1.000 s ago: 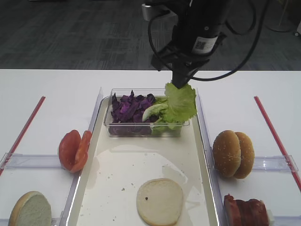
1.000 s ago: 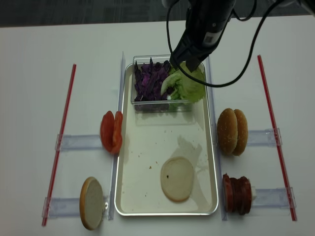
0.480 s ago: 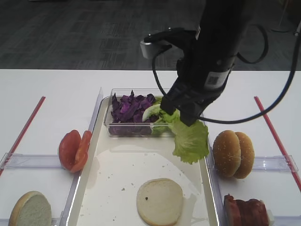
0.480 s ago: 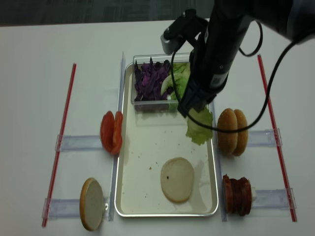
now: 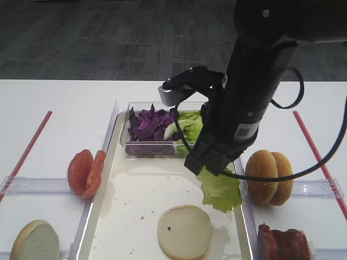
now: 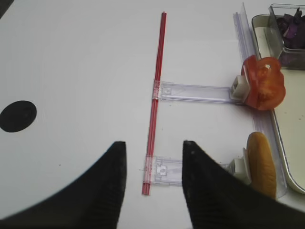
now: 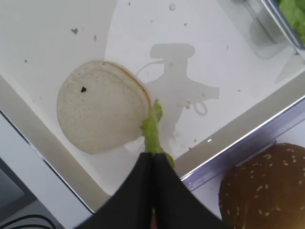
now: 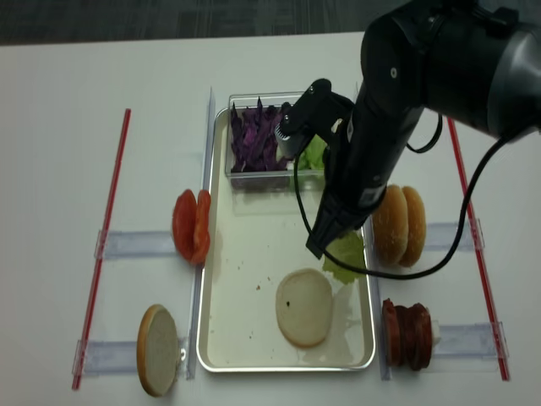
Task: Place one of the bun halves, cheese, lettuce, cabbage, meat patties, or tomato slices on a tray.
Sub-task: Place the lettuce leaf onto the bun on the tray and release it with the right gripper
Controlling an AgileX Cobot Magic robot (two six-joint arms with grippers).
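I am looking down on a white worktop (image 5: 59,103) with a long cream tray (image 5: 108,216) lying down its middle. My right claw (image 7: 152,160) is pinched closed on a ruffled light green lettuce leaf (image 5: 221,189), which hangs from its tip over the right side of the tray, just above and beside a pale bun half (image 5: 184,231) lying cut face up near the tray's front end. In the wrist view the leaf shows edge-on, just at the bun's rim; I cannot tell whether it touches.

At the far end of the tray a clear tub (image 5: 135,147) holds dark purple cabbage (image 5: 147,123) on the left and more green leaves on the right.

To the tray's right, two sesame bun halves (image 5: 268,177) stand on edge, with reddish-brown meat patties (image 5: 283,242) nearer the front. To its left stand two tomato slices (image 5: 85,172), and another bun half (image 5: 36,241) nearer the front.

My left claw (image 6: 153,183) hovers open over bare worktop beside a red strip (image 6: 156,100), well apart from the tray.
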